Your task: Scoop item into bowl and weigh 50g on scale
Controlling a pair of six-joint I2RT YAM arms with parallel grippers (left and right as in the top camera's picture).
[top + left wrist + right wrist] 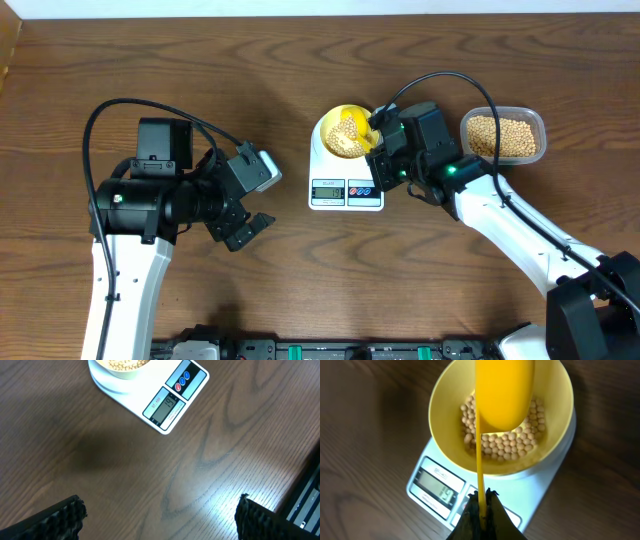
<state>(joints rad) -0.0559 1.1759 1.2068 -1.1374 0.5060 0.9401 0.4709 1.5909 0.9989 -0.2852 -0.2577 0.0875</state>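
The pale yellow bowl (345, 133) (445, 420) stands on the white scale (346, 178) (555, 465) (172, 400) and holds a layer of tan beans (510, 442) (122, 364). My right gripper (481, 496) (378, 140) is shut on the thin handle of a yellow scoop (504, 395), whose head hangs over the bowl with its underside toward the wrist camera. The scale's grey display (436, 486) is lit. My left gripper (160, 512) (245, 225) hovers open over bare table, left of the scale, with nothing between its fingers.
A clear rectangular tub (503, 135) filled with more beans stands right of the scale, behind the right arm. The left arm (150, 200) and its cable occupy the table's left side. A dark rail (340, 350) lines the front edge.
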